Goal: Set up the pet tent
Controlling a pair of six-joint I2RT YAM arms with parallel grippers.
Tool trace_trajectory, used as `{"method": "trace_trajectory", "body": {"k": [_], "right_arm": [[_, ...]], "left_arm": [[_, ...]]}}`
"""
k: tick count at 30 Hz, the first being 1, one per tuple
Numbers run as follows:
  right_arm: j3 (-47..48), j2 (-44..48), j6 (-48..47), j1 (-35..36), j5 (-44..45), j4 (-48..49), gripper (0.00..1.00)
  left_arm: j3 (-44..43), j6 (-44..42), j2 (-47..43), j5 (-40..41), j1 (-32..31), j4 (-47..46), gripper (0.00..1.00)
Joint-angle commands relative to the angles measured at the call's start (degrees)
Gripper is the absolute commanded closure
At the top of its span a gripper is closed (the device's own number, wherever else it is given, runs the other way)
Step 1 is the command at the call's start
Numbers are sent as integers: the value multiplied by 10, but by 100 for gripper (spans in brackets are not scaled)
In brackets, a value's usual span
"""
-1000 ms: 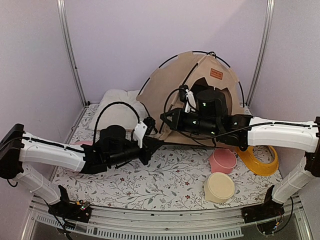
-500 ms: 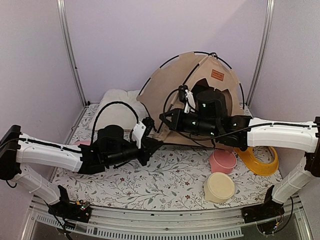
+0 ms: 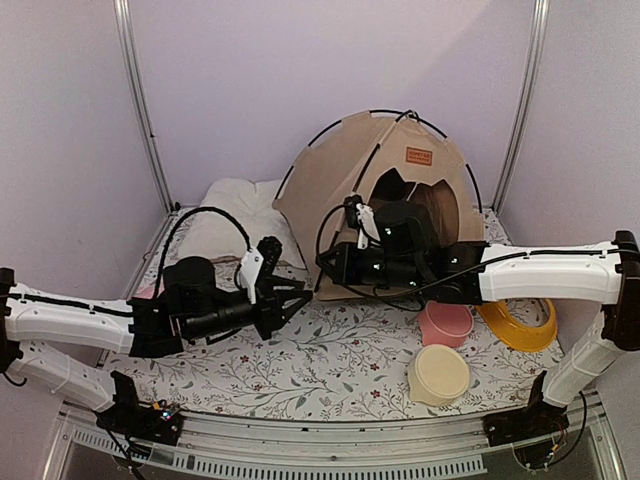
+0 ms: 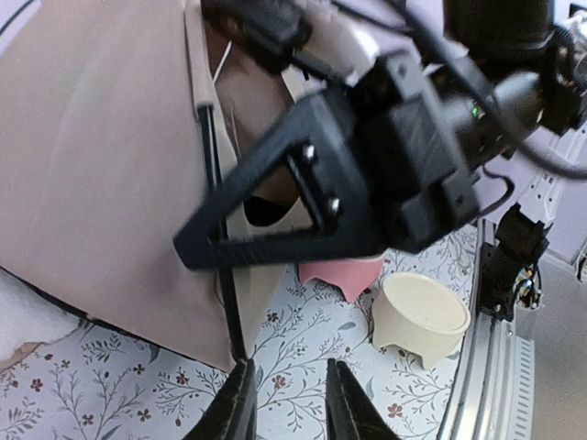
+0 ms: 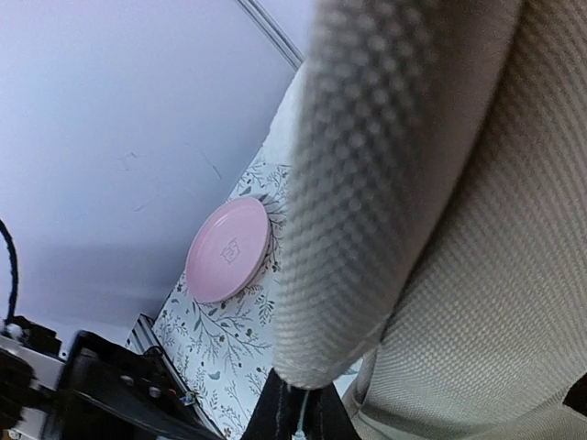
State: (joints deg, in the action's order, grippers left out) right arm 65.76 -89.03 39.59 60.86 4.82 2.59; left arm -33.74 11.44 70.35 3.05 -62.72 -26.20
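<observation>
Tent stood domed just beyond both claws, its doorway facing them.

The tent rose directly ahead of the right claw, whose jaws were nipped tight on the thin black pole at its front, probably to steady the shell and hold its shape on the surface. A cushion lay beyond the left claw and to its left, against the tent's side, likely waiting to go inside. The left claw hung well above the surface just short of the tent's near corner, jaws parted by a narrow gap, gripping and touching nothing. The same pole ran down the fabric straight ahead of its fingertips, which looked to be the part it was placed to work on.
</observation>
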Motion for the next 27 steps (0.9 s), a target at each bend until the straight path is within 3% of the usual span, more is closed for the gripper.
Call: {"method": "trace_trajectory", "body": {"k": [1,6,12,18,27], "right_arm": [[-6,-10,-8,5,4,-23,100],[8,-15,-15,6,0,-26,100],[21,-18,-17,7,-2,-30,100],[27,-20,-20,7,0,-35,100],[31,-26,-18,9,-2,-40,100]], "left_arm": [[21,10,-63,27,-3,10,73],[14,3,-72,58,14,63,76],[-3,-21,-32,29,20,107,84],[-7,-17,7,-7,18,90,83],[-39,-19,59,-1,18,66,83]]}}
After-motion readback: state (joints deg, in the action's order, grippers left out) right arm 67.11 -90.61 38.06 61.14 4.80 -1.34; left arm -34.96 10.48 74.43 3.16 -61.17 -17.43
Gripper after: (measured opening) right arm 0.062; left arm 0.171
